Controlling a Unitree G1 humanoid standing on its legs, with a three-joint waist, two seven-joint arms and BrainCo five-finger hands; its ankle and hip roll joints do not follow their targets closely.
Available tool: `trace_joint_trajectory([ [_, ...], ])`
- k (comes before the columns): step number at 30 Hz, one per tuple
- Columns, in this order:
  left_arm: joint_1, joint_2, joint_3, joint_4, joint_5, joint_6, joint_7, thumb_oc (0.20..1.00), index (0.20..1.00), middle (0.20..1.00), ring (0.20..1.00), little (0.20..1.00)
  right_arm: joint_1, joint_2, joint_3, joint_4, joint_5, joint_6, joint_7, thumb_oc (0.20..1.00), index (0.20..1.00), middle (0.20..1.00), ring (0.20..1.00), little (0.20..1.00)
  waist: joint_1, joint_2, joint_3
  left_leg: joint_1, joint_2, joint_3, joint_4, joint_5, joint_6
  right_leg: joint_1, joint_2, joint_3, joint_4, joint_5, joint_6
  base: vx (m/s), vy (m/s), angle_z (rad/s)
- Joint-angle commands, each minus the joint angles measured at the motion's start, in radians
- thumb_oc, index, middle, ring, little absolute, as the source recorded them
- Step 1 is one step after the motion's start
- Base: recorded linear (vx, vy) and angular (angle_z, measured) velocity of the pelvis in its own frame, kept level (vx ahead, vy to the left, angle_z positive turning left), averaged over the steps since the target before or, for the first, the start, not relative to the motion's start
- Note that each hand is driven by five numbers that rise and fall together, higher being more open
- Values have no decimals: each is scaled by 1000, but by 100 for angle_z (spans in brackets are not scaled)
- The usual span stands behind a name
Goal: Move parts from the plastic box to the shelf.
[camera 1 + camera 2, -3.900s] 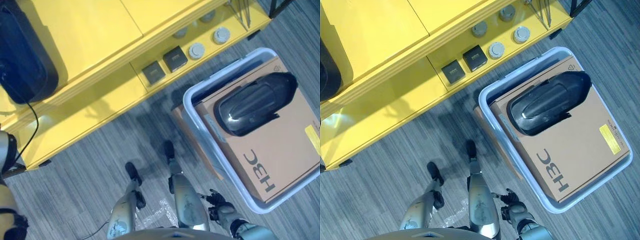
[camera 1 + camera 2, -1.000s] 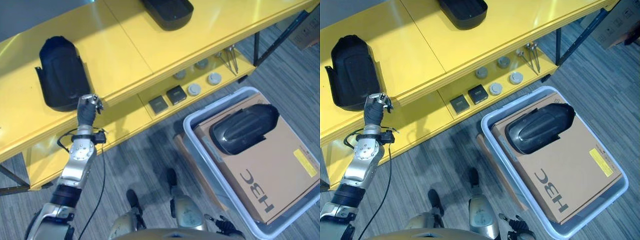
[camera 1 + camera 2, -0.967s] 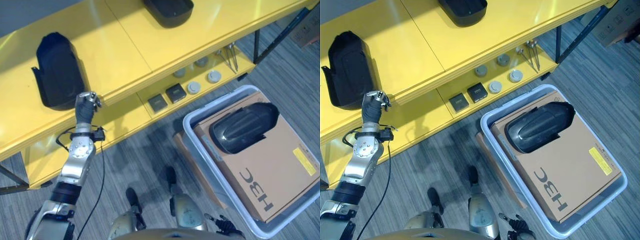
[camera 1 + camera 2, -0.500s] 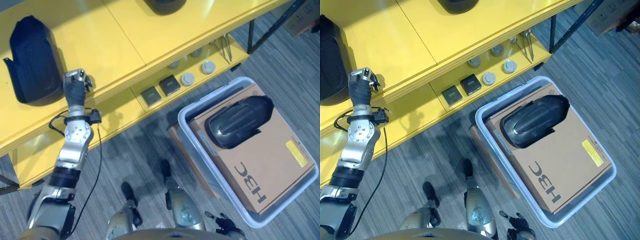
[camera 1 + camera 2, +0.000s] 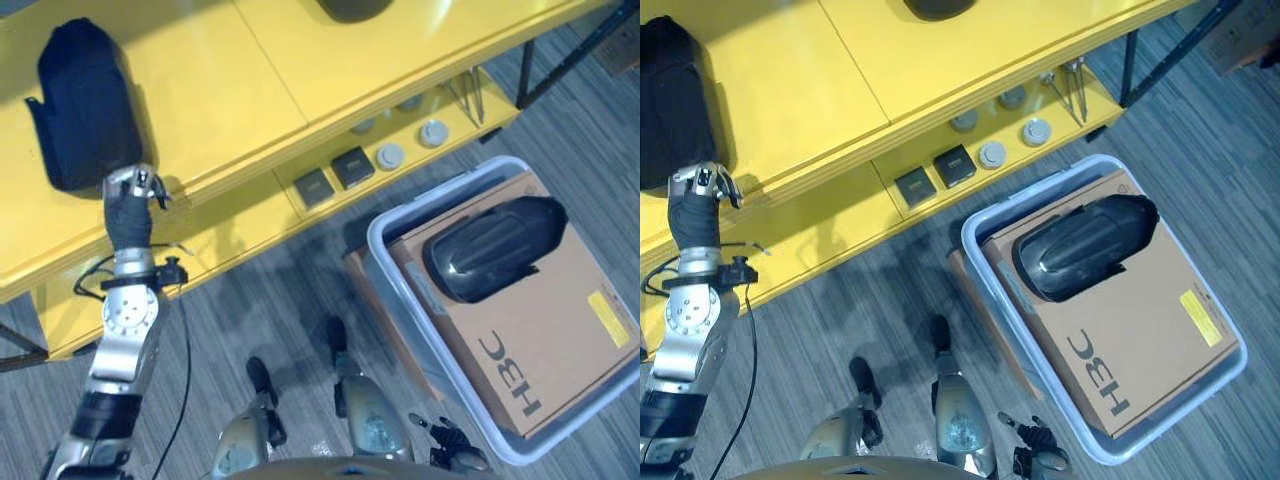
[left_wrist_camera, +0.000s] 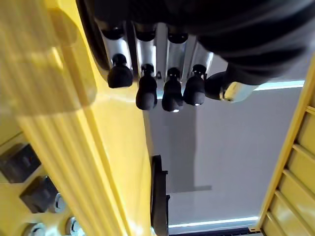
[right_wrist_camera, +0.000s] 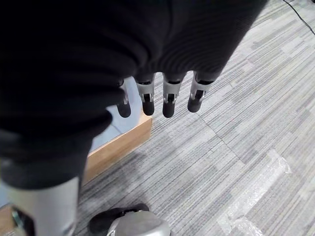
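My left robot hand (image 5: pixel 128 200) is closed, empty, at the yellow shelf (image 5: pixel 260 70) edge beside a placed black part (image 5: pixel 85 105). Right robot hand (image 7: pixel 157 96) open, low. Next black moulded cover (image 5: pixel 495 247) lies on the cardboard box (image 5: pixel 560 340) in the plastic box (image 5: pixel 385 250): looks stiff, light, glossy; grip its rim.

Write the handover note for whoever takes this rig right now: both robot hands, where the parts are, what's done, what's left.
Left robot hand: raised at the front edge of the yellow shelf, fingers closed, holding nothing.
Right robot hand: hanging low over the floor beside the plastic box, open and empty.
Parts: one black part lies on the shelf top, just beyond the left robot hand. Another black part lies on the cardboard box inside the plastic box.
Done: one part is on the shelf.
Left: fetch the part from the box and shelve it.
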Motion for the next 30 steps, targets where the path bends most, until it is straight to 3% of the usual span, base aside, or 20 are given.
trace_joint_trajectory([
  [1, -30, 9, 55, -32, -10, -66, -18, 200, 200, 200, 200, 200, 10, 6, 11, 66, 26, 2, -19, 1000, 1000, 1000, 1000, 1000, -1, 15, -49, -23, 83, -65, -4, 33, -68, 24, -89, -22, 2, -33, 100, -19, -20, 25],
  [10, -98, 71, 114, 73, 103, -65, 96, 200, 200, 200, 200, 200, 5, 1, 37, 42, 7, -12, -23, 1000, 1000, 1000, 1000, 1000, 0, 13, -41, -46, 85, -78, -4, 41, -72, 11, -87, -34, 4, -30, 99, -10, -4, 6],
  [20, -220, 89, 55, 276, 82, -54, 149, 200, 200, 200, 200, 200, -2, -3, 52, 31, 12, -12, -33, 1000, 1000, 1000, 1000, 1000, -22, 1, -25, -80, 85, -71, -4, 45, -72, -34, -85, -19, 5, -18, 103, 5, 5, -2],
  [30, -320, 125, 29, 345, 91, -51, 184, 200, 200, 200, 200, 200, -3, -5, 66, 20, 11, -18, -42, 1000, 1000, 1000, 1000, 1000, -40, -7, -25, -97, 86, -65, -4, 44, -74, -61, -81, 1, 4, -16, 103, 8, 5, -3],
])
